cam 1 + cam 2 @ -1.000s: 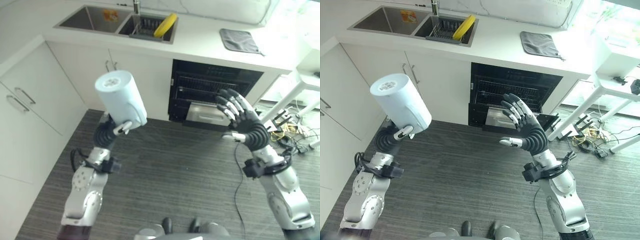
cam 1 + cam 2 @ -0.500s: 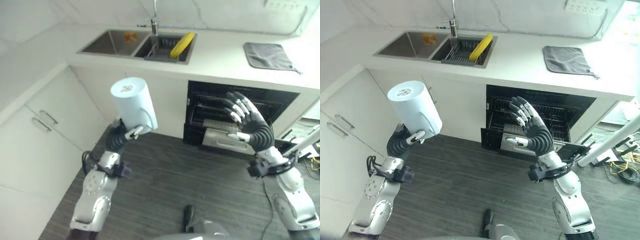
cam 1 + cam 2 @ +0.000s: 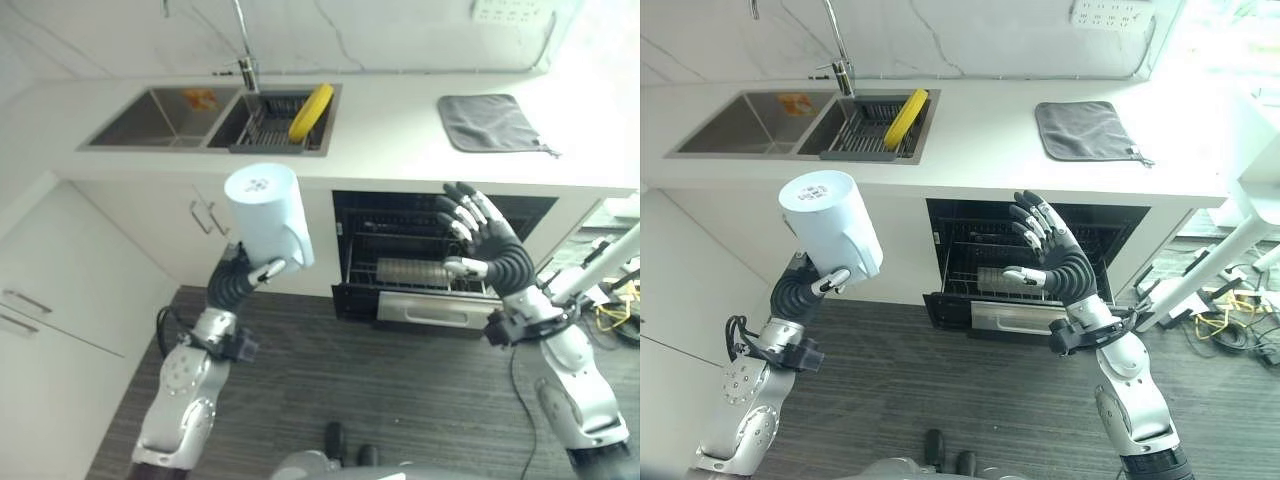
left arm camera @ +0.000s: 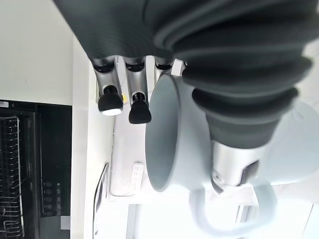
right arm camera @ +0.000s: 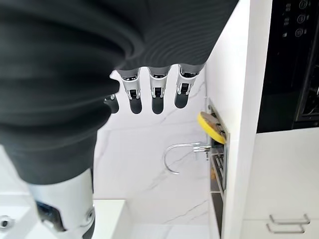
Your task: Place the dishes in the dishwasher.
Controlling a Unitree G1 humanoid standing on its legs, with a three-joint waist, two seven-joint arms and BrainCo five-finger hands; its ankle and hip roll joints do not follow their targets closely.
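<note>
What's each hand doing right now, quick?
Left hand: shut on the white mug, held upside down.
Right hand: open, fingers spread, holding nothing.

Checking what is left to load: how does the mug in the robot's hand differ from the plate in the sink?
The mug is pale blue-white and cylindrical with a handle; the plate is yellow and flat. The mug is held bottom-up in the left hand; the plate stands on edge in the sink rack. The mug is in front of the cabinets; the plate is up at counter level. Neither is in the dishwasher yet.
</note>
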